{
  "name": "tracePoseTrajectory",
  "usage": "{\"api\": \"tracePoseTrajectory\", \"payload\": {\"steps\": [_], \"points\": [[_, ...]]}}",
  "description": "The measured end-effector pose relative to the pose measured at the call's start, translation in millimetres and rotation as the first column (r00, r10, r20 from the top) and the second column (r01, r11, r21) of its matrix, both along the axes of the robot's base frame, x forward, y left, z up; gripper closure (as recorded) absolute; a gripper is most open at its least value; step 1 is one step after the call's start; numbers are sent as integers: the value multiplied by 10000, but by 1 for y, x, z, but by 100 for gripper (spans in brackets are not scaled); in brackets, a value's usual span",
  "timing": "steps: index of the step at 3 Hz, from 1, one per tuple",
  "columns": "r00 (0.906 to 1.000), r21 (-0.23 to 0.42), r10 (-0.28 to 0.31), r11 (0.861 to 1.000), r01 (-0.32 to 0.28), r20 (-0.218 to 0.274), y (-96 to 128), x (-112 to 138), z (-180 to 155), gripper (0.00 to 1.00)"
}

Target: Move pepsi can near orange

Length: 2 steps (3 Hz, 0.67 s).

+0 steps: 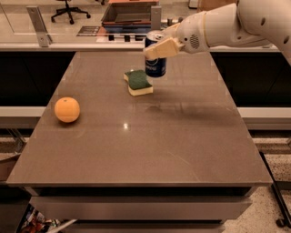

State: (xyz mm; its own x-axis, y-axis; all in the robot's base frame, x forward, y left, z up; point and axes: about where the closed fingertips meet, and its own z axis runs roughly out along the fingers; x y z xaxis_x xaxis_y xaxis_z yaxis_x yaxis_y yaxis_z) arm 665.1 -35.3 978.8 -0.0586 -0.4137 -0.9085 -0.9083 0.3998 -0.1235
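Note:
The pepsi can is blue with a silver top and hangs above the far middle of the grey table. My gripper comes in from the right on a white arm and is shut on the can's upper part. The orange sits on the table near its left edge, well to the left of and nearer than the can.
A green-and-yellow sponge lies on the table just left of and below the can. Behind the table runs a counter with a dark tray and a metal bracket. An office chair stands far back.

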Motion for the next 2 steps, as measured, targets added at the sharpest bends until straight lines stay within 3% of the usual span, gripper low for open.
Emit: {"api": "tracePoseTrajectory", "payload": {"steps": [2], "points": [[9938, 187, 1004, 9949, -996, -471, 48, -51, -15, 100]]}}
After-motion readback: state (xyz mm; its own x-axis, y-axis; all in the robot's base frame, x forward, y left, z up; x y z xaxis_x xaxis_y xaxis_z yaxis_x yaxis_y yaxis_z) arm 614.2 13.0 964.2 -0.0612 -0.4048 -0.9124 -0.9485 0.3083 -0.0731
